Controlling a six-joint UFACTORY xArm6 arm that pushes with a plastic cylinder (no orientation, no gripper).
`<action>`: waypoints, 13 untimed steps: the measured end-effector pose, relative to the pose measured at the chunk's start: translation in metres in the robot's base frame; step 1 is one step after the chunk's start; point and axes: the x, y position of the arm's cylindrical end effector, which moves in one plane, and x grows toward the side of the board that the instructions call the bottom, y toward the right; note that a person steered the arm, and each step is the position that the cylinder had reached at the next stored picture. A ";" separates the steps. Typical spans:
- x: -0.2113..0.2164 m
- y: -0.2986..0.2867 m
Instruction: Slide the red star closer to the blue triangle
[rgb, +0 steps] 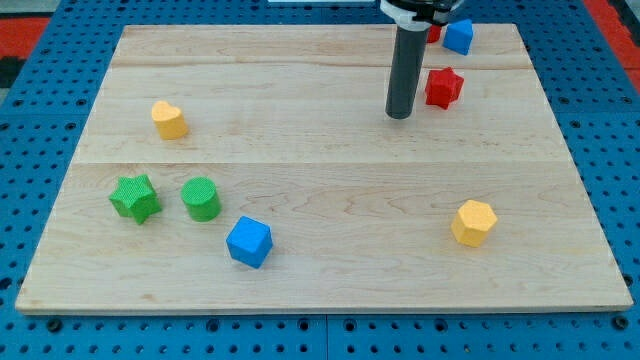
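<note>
My tip (400, 115) sits just left of red star block (443, 87); blue triangle block (458, 35) near, above it; gap unclosed. No gripper on the rod.

- A pale wooden counter (300, 150) fills most of the view, made of planks with seams running left to right.
- Around the counter on every side lies a blue perforated base (30, 200) dotted with regular holes.
- Beyond the counter's top corners, red patches (40, 30) show.
- Light is even and bright, with soft shadows.
</note>
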 end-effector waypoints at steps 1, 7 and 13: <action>0.000 0.015; -0.029 0.055; -0.098 0.089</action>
